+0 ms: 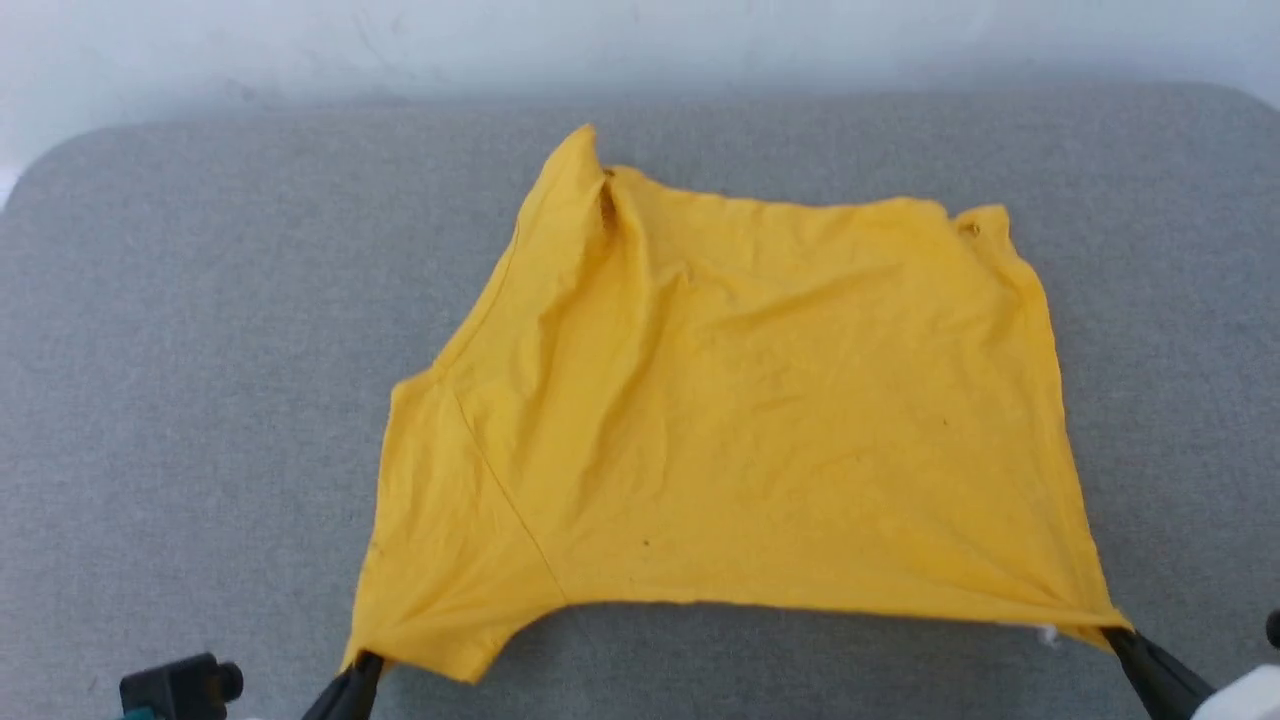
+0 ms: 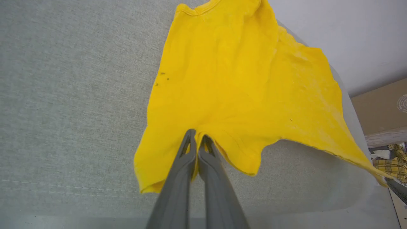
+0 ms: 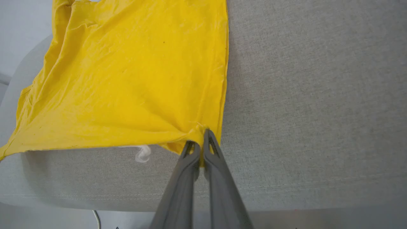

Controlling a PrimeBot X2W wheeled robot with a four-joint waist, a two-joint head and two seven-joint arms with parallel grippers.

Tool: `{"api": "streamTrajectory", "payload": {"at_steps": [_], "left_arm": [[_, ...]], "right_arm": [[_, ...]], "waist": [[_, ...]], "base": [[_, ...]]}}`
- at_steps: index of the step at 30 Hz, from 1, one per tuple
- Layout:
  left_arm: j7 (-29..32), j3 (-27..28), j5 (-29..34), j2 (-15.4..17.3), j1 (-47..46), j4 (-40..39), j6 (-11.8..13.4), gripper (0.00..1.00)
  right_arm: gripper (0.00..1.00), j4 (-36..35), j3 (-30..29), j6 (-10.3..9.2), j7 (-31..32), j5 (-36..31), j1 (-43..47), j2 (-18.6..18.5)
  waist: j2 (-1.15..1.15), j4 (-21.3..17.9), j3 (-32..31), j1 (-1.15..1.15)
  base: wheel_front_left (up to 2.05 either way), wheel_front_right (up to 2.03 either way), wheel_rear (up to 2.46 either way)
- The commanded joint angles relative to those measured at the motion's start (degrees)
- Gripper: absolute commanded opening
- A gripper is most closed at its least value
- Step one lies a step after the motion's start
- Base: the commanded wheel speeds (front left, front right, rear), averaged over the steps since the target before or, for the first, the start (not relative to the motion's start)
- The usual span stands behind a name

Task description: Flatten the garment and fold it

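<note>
The garment (image 1: 740, 420), a bright yellow T-shirt with its plain side up, lies spread and creased on the grey padded table (image 1: 200, 380). My left gripper (image 1: 362, 662) is shut on its near left corner, by a sleeve. My right gripper (image 1: 1118, 635) is shut on its near right corner. The near edge between the two grips is stretched taut and lifted a little off the table. In the left wrist view the left gripper (image 2: 197, 133) pinches bunched cloth of the garment (image 2: 235, 79). In the right wrist view the right gripper (image 3: 199, 136) pinches the garment's (image 3: 127, 79) corner, with a white tag (image 3: 142, 154) hanging under the hem.
The table's far edge meets a pale wall (image 1: 640, 40). Grey table surface lies bare on both sides of the shirt. A cardboard box (image 2: 381, 105) and a checked cloth (image 2: 392, 163) sit beyond the table's end in the left wrist view.
</note>
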Motion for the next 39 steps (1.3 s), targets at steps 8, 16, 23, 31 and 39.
{"api": "streamTrajectory", "payload": {"at_steps": [8, 16, 23, 31, 39], "left_arm": [[-0.5, 0.2, 0.9, 1.2, 2.3, -5.3, 0.7, 0.00], [1.1, -1.2, 4.4, 4.3, -5.1, -6.0, -1.0, 0.00], [3.7, -3.0, 7.3, 7.0, -16.9, -4.2, -4.2, 0.00], [4.8, -6.3, 10.5, 7.2, -32.9, 1.3, -9.2, 0.00], [4.0, -8.6, 11.2, 4.6, -43.2, 9.2, -11.8, 0.00]], "right_arm": [[0.00, -4.8, -1.9, -0.05, 0.9, -0.2, 2.8, 1.4], [0.00, -4.2, 0.5, -0.05, 0.0, -1.2, -3.9, -1.9], [0.00, -0.8, 3.1, -0.05, -2.2, -1.6, -13.6, -5.0], [0.00, 4.3, 6.4, -0.05, -5.9, -3.1, -24.0, -7.6], [0.00, 9.0, 10.4, -0.05, -7.5, -3.7, -32.0, -8.7]], "waist": [[0.00, 0.0, -4.5, 0.01], [0.00, -1.0, -2.5, 0.01], [0.00, -2.2, 2.7, 0.01], [0.00, -3.8, 10.0, 0.01], [0.00, -4.8, 15.8, 0.01]], "base": [[0.00, 0.00, 0.00], [0.00, 0.00, 0.00], [0.00, 0.00, 0.00], [0.00, 0.00, 0.00], [0.00, 0.00, 0.00]]}}
